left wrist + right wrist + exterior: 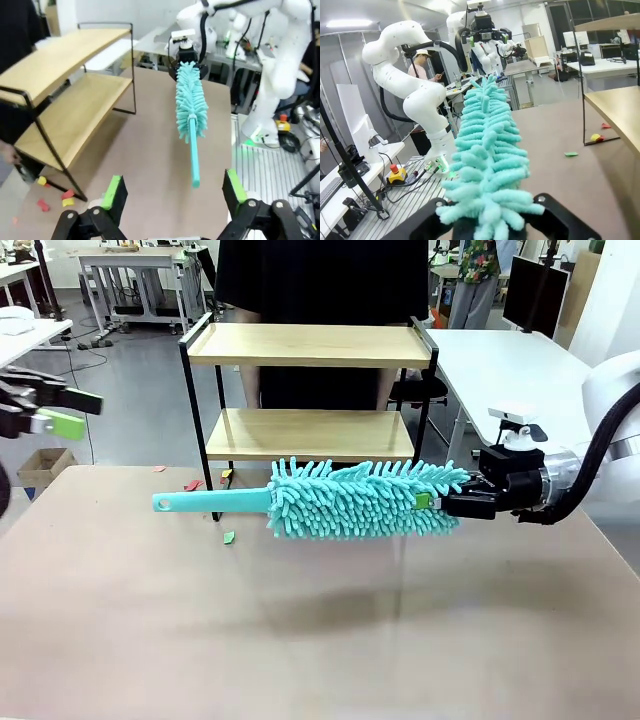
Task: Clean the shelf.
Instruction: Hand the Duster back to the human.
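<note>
Shelf (305,390) stands at the far edge of the brown table (320,620), both wooden boards bare, its long side running across the front view and its black legs planted right at the table's rim. A person in dark clothes stands just behind it. Between shelf and near edge there's a wide stretch of open tabletop, with a few small coloured scraps (228,536) lying by the left front leg.

Right gripper (440,502) comes in from the right, jaws clamped tight on the fluffy end of a teal duster (350,500). Duster is held level above the table, long axis parallel to the shelf's front, handle (205,502) pointing toward the robot's left. Its bristles sit well out in front of the lower board, not touching it.

Left gripper (172,192) hangs off the left side, jaws spread wide, green pads (114,192) well apart and nothing between them. In the left wrist view the handle tip (195,182) points straight back toward those open fingers, a clear gap in between.
</note>
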Robot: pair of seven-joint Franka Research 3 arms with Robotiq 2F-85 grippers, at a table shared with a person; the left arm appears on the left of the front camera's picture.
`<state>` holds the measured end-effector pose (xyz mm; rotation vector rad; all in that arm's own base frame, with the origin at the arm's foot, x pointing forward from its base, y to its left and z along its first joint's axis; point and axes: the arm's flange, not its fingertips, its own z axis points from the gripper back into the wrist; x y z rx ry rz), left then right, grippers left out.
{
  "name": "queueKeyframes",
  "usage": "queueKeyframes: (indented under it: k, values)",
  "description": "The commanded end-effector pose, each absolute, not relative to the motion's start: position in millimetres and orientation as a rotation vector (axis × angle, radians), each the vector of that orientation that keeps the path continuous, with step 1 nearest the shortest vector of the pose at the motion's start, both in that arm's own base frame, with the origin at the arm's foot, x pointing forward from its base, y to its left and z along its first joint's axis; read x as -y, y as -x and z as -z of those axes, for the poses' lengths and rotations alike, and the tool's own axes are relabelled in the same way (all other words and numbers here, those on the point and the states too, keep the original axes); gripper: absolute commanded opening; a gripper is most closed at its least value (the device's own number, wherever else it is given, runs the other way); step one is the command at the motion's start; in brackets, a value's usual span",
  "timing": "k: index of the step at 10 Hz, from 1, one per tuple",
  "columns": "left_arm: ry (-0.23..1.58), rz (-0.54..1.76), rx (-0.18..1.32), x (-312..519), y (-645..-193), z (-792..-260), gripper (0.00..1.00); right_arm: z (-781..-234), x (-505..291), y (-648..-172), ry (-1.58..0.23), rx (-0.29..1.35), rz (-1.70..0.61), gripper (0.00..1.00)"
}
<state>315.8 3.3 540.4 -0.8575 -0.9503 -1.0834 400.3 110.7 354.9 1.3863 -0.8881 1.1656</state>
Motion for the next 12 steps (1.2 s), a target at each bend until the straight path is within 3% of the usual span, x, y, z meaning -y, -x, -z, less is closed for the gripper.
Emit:
queueKeyframes:
  k: [1, 2, 4, 7, 10, 12]
  values:
    - [0.844, 1.080, 0.982, -10.8, -312.2, -534.7, 1.00, -358.0, -111.9, -399.2, -1.379, 0.903, -1.163, 0.08]
    - [0.858, 1.083, 0.950, -3.3, -315.8, -540.4, 1.00, -354.9, -110.7, -400.3, -1.386, 0.888, -1.166, 0.17]
    - [0.858, 1.083, 0.950, -3.3, -315.8, -540.4, 1.00, -402.6, -96.1, -400.0, -1.272, 1.036, -1.168, 0.17]
    - [0.858, 1.083, 0.950, -3.3, -315.8, -540.4, 1.00, -506.7, -56.6, -380.5, -1.079, 1.385, -1.109, 0.17]
    - [0.858, 1.083, 0.950, -3.3, -315.8, -540.4, 1.00, -574.0, 1.6, -357.7, -0.767, 1.706, -0.816, 0.17]
    - [0.858, 1.083, 0.950, -3.3, -315.8, -540.4, 1.00, -583.0, 48.6, -345.0, -0.585, 1.807, -0.587, 0.17]
